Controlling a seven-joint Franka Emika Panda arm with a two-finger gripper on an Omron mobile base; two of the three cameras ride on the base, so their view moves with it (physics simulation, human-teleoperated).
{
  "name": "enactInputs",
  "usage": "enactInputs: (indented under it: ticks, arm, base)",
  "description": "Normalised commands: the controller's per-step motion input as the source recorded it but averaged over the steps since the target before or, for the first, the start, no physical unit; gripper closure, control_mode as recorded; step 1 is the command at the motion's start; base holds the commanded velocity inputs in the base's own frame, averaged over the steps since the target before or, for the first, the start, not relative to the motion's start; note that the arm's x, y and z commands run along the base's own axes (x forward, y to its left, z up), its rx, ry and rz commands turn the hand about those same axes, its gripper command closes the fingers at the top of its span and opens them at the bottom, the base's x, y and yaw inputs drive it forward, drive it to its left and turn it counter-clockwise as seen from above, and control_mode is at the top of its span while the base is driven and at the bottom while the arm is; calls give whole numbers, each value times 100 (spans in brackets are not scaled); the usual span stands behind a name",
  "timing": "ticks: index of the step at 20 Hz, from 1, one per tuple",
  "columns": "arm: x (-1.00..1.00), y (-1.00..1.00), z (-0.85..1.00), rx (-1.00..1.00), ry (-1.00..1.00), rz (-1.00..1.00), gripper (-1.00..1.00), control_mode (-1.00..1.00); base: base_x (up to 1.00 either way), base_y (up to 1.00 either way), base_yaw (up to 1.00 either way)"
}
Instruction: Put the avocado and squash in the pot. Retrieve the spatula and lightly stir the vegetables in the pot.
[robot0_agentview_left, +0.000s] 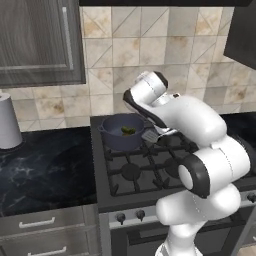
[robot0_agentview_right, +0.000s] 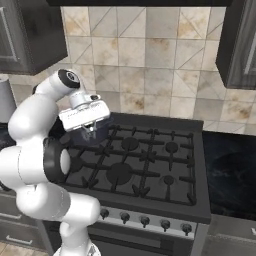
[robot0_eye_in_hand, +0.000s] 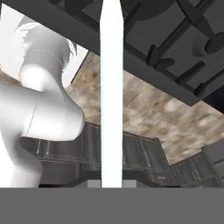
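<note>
Spatula (robot0_eye_in_hand: 111, 87) held beside the pot (robot0_agentview_left: 122, 131)
The handle is pinched between the gripper (robot0_agentview_right: 90, 131) fingers; vegetables are seen inside the pot.

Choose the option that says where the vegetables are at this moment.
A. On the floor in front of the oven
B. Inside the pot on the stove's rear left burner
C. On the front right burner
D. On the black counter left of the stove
B: in the left base view green-yellow vegetables lie inside the pot standing on the stove, at its rear left burner.
</note>
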Motion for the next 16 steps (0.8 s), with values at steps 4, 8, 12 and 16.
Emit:
enactInputs:
  ticks: [4, 8, 12, 16]
  arm:
    - [6, -9, 3, 1, -8, 2, 100, -100]
    - [53, 2, -4, 0, 8, 1, 100, -100]
    - [54, 0, 0, 4, 10, 20, 100, -100]
    - [46, 0, -7, 9, 5, 31, 100, -100]
  base:
    - [0, 0, 0]
    - [0, 0, 0]
    - [0, 0, 0]
    - [0, 0, 0]
